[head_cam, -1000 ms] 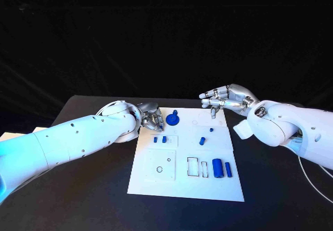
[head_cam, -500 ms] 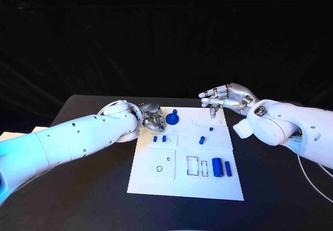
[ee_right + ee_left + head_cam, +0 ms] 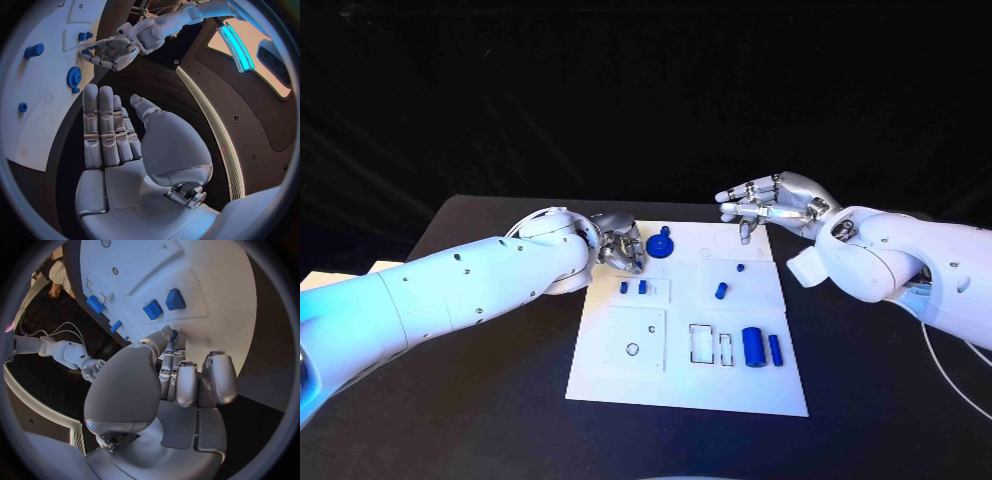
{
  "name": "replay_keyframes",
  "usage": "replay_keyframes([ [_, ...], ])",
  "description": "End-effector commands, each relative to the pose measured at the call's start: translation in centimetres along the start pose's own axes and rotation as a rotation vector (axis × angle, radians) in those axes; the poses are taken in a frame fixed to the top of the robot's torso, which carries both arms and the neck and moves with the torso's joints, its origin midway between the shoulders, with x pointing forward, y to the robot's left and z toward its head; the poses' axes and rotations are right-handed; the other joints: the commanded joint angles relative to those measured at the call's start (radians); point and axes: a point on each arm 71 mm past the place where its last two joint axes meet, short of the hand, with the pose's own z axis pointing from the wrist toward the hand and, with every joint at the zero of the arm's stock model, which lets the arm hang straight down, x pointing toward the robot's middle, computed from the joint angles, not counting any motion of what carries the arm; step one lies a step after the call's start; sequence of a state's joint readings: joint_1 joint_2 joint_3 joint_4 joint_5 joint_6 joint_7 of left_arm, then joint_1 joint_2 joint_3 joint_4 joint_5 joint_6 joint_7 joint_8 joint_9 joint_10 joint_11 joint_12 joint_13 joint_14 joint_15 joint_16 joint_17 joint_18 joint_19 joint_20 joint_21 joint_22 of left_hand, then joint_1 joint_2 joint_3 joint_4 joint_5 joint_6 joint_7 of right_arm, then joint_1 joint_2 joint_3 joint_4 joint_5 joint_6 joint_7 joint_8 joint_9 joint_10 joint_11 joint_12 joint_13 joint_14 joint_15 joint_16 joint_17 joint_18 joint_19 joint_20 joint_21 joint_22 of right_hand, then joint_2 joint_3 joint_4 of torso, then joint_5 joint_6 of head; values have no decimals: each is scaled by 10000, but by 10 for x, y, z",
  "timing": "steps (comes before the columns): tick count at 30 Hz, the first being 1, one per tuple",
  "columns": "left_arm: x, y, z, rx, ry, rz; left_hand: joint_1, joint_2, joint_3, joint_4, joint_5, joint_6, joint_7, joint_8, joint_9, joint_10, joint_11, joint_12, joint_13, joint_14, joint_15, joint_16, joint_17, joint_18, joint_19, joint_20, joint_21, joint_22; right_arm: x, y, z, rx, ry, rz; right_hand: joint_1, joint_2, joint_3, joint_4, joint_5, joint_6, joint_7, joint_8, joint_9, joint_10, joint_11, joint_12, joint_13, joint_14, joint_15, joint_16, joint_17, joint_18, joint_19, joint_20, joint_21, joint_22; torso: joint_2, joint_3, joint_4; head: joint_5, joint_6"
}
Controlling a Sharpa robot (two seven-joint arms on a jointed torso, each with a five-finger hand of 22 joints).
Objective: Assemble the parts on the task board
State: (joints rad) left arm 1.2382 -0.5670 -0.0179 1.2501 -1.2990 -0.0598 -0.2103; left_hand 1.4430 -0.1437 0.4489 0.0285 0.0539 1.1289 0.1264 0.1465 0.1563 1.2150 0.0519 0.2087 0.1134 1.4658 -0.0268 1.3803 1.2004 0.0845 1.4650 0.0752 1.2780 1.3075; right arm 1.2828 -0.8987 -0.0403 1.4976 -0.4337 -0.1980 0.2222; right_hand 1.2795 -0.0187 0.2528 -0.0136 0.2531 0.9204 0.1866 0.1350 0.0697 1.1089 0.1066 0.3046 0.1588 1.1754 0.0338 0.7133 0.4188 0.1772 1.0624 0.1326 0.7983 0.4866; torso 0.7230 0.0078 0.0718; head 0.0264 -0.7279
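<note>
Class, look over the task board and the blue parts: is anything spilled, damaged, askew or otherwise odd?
Nothing stands out. The task board lies flat on the table, and the blue parts not in hand sit on it, none off its edge. The left hand seems to hold a small blue part; the right hand holds nothing.

We cannot tell whether the left hand (image 3: 617, 252) touches the round blue part (image 3: 658, 246) beside it, and the task board (image 3: 206, 275) runs past the left wrist view's rim.

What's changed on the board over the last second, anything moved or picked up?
Nothing visibly changed. The left hand hovers at the board's far left edge by the round blue part, the right hand sits open past the far right corner, and the blue pieces are as before.
</note>
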Motion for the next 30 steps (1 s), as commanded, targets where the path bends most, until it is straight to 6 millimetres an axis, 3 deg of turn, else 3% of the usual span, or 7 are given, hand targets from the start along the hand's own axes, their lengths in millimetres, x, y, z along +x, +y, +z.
replay_keyframes([
  [1, 4, -2, 1, -19, 313, 154, -107, -26, 3, 22, 13, 17, -19, -41, -8, 67, 17, -40, 10, 374, 12, 17, 5, -132, 20, 19, -20, 316, 2, 1, 0, -103, 188, 9, 34, 1, 32, 23, -38, 36, 16, 46, -11, 66, -11, -27, -16, -14, -32, 39, -14, 63, 41, -16, 32, 16, 1, 0, -12, 10, -11],
  [20, 7, -2, 4, -24, 590, 242, -142, -100, 48, -49, 12, -86, 38, -161, -70, -34, 77, -222, -26, 334, 55, -26, -100, -117, -33, 44, -112, 268, 2, 0, 0, 1, 226, 16, 34, 1, 32, 23, -38, 36, 16, 46, -11, 66, -11, -27, -16, -14, -32, 39, -14, 63, 41, -16, 32, 16, -3, 0, -6, -41, -48],
  [30, 8, 1, 4, -114, 707, 160, -357, -365, 27, -69, 13, -668, 350, -579, -284, -377, 346, -581, -146, 276, 264, -89, -276, -90, -126, 203, -313, 153, 1, -1, -1, 30, 190, 8, 32, -13, 37, 25, -54, 25, 19, 41, -14, 59, -7, -31, -44, -33, -26, 34, -23, 61, 30, -12, 26, 15, -2, -2, -2, -24, -43],
])
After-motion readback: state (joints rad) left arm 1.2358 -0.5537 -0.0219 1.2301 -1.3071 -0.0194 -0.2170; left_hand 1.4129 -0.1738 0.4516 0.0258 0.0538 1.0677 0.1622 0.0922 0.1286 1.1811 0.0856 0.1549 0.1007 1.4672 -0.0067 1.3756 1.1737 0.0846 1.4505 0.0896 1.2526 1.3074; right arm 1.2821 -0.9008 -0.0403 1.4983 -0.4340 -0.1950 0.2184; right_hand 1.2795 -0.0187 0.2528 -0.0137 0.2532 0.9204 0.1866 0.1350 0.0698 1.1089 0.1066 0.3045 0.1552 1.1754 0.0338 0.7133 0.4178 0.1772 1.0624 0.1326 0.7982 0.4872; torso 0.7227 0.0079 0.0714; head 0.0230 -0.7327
